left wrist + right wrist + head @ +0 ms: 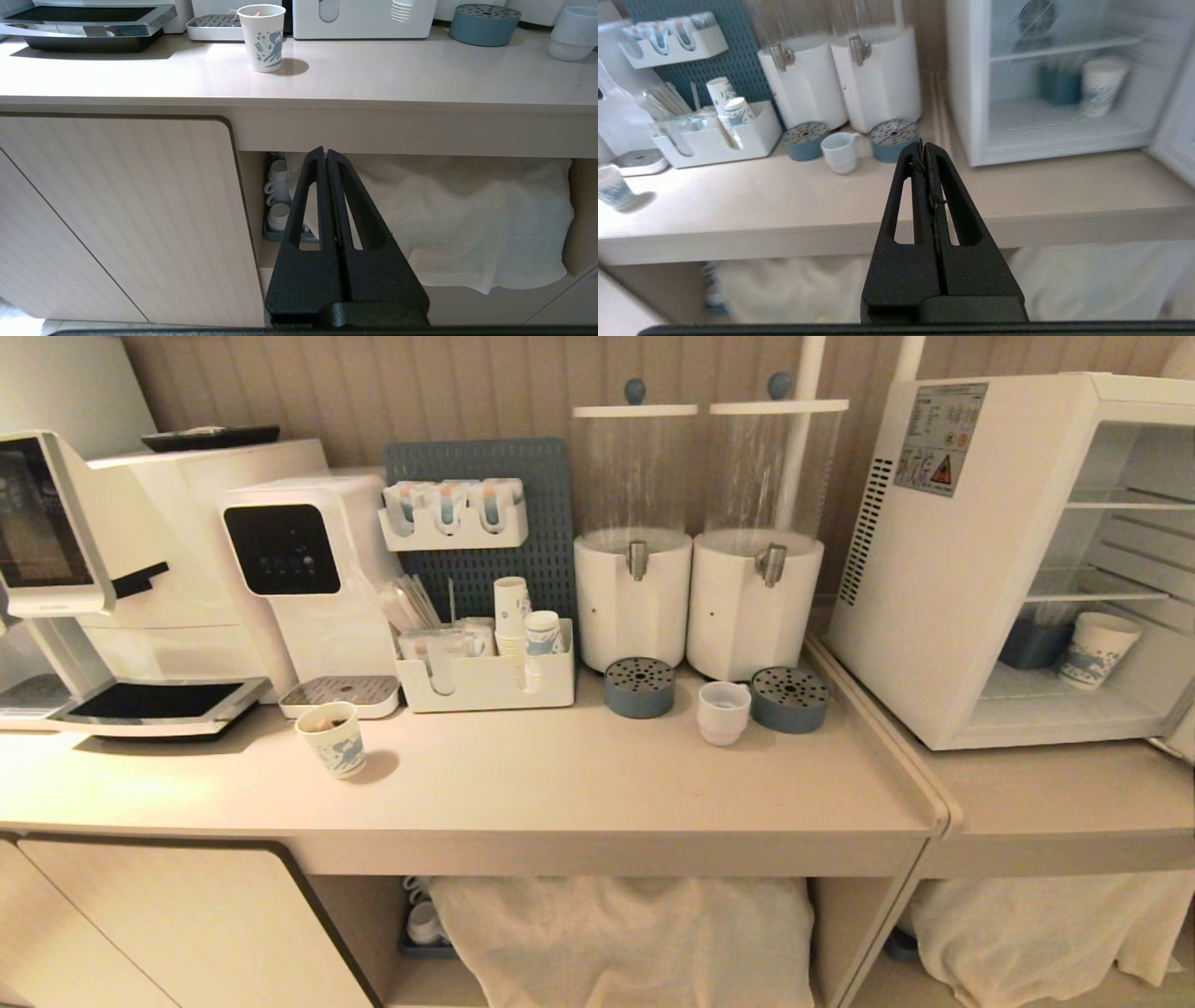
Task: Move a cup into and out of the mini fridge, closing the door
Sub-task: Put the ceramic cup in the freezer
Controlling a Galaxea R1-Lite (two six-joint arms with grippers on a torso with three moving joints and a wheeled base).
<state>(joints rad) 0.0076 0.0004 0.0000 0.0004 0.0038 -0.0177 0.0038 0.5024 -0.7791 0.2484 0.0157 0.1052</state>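
The small plain white cup (724,711) stands on the counter between two blue drip trays, below the drink dispensers; the right wrist view also shows this cup (840,151). At the right, the white mini fridge (934,569) stands with its inside exposed. Its door (1178,140) is swung open at the far right. My right gripper (923,145) is shut and empty, in the air in front of the counter edge, pointing between the cup and the fridge. Low in front of the cabinet, my left gripper (325,151) is shut and empty. Neither gripper shows in the head view.
A printed paper cup (1097,649) and a blue container (1032,644) sit inside the fridge. Another printed paper cup (334,739) stands on the counter at the left. Two dispensers (635,607), a white organiser (485,677) and machines line the back. A raised lip (934,803) divides the two counters.
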